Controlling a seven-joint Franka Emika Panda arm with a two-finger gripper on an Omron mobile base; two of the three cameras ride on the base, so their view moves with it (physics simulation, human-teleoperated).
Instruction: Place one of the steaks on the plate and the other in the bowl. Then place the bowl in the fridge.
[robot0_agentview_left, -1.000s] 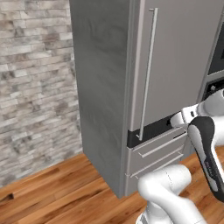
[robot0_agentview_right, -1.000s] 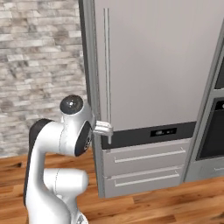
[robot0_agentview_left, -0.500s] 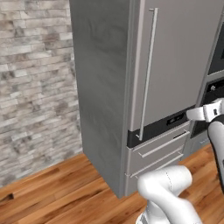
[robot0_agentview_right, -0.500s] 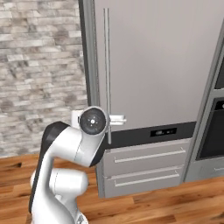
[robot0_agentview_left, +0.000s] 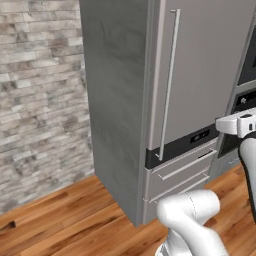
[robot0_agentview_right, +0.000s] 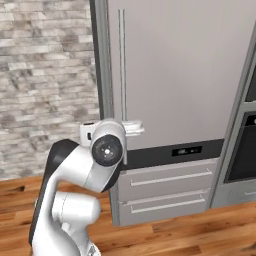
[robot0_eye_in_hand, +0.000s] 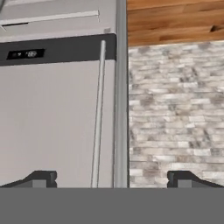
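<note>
Facing fridge (robot0_agentview_right: 180, 75), hand (robot0_eye_in_hand: 111, 178) open

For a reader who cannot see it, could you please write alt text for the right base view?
A tall grey brushed-metal fridge stands shut, its long thin vertical handle near the left edge and two drawers at the bottom. The white arm rises at lower left, its open gripper by the handle's lower end. A pale brick wall is left, over a wooden floor.

fridge (robot0_agentview_left: 200, 75): door shut (handle (robot0_agentview_left: 167, 85) vertical) | drawers (robot0_agentview_left: 180, 175) below | brick wall (robot0_agentview_left: 40, 100) left
</note>
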